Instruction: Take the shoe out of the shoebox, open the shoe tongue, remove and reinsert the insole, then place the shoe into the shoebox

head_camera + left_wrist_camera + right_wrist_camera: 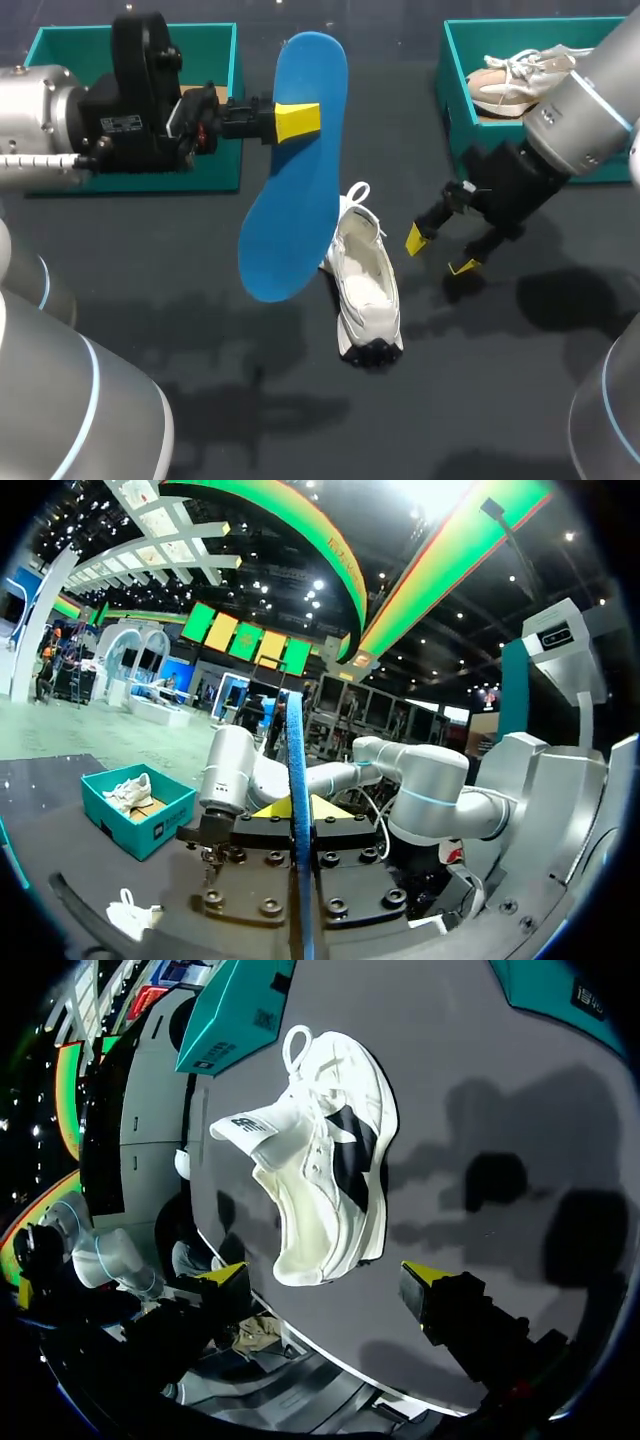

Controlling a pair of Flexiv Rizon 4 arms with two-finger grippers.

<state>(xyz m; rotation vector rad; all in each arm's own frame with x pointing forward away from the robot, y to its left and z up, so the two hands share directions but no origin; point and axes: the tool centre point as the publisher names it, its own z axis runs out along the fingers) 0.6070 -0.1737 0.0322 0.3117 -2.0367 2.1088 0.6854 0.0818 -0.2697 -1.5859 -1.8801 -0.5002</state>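
My left gripper [297, 120] is shut on a blue insole [295, 190] and holds it in the air above the table, near its upper end. In the left wrist view the insole [298, 780] shows edge-on between the fingers of the left gripper [300, 810]. The white shoe [366, 285] lies on the dark table just right of the insole's lower end, opening upward. My right gripper [440, 252] hangs open to the right of the shoe, touching nothing. In the right wrist view the shoe [300, 1220] lies just ahead of the open right gripper [325, 1288].
A teal shoebox [455, 100] at the back right holds a second, beige shoe [515, 80]. Another teal shoebox [225, 170] stands at the back left, mostly behind my left arm. Both show in the right wrist view: the back-left shoebox [240, 1010] and the back-right shoebox [560, 990].
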